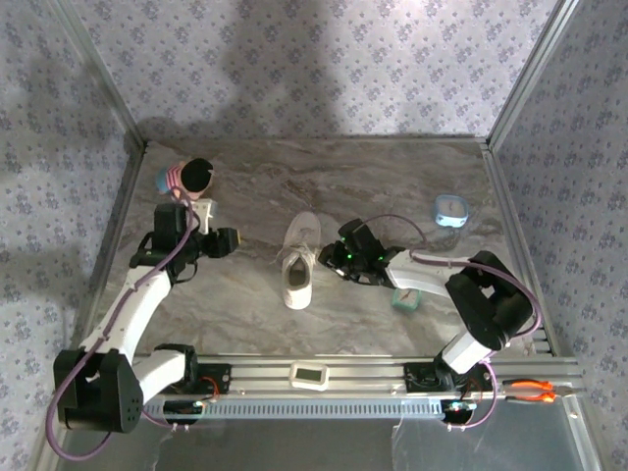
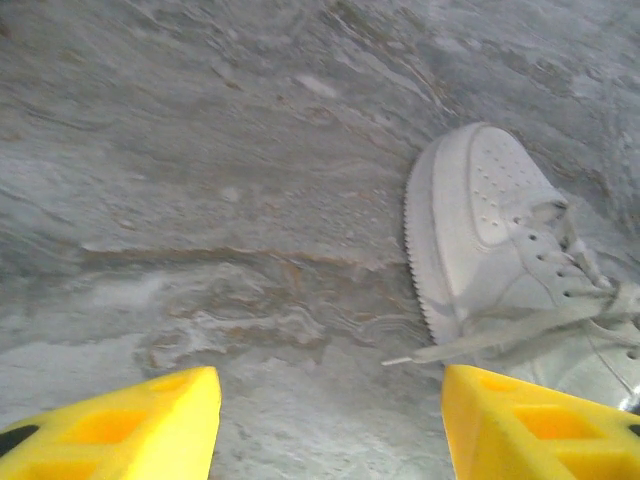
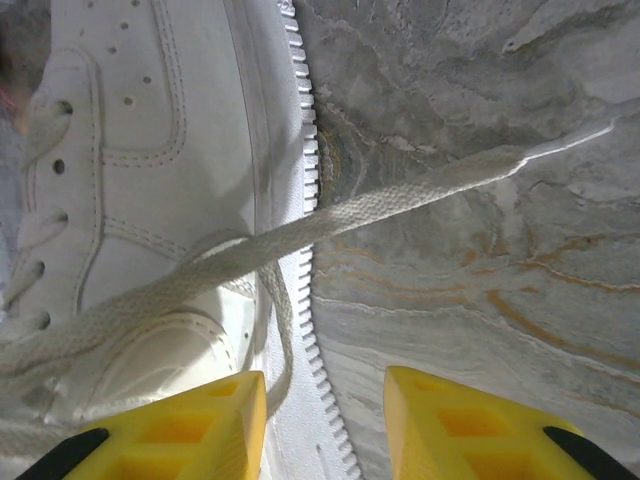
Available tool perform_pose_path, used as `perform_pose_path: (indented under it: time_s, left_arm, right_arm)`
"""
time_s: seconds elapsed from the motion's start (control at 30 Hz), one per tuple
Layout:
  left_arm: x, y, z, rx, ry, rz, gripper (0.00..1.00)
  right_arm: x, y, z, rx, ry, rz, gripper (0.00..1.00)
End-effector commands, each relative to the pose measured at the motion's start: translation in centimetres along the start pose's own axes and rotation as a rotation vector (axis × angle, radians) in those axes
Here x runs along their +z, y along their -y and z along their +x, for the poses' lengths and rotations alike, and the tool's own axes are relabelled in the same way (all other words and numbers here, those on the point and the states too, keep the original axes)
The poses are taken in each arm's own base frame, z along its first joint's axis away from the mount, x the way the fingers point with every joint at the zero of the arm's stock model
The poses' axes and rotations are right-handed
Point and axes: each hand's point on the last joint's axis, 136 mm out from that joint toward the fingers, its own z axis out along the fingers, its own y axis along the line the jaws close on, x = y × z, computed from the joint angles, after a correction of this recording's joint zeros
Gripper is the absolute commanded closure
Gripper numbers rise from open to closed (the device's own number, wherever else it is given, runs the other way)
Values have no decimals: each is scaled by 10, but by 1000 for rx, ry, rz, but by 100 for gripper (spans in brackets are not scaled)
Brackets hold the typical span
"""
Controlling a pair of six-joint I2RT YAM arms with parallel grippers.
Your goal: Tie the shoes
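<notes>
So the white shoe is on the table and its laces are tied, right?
No. The shoe is on the table, but its laces are untied: the right wrist view shows one trailing loose across the tabletop.

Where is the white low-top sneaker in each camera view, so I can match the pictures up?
Top external: the white low-top sneaker lies near the table's centre.
Left wrist: it is at the right side of the picture, perforated toe uppermost.
Right wrist: it takes up the left half, with its toothed sole edge running down the middle.
Shared landmark: the grey marbled tabletop under the shoe in all three.
</notes>
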Motion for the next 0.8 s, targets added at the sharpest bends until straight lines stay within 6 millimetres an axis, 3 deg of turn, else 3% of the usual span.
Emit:
perform_pose_path:
  time_s: [0.0,0.3,0.47,0.77]
  left_arm:
    - [8,19,6,-28,-1,81,41]
    - [33,40,32,-118,-34,143,42]
    - [48,58,49,-131,-53,187,43]
    - [54,70,54,-123,-55,201,44]
  right_arm:
    - [9,-6,0,80,2,-34,62]
    - [21,-13,4,181,-29,-89,58]
    - [25,-17,5,246,-34,-134,60]
    - [20,-32,-10,303,-6,-199,95]
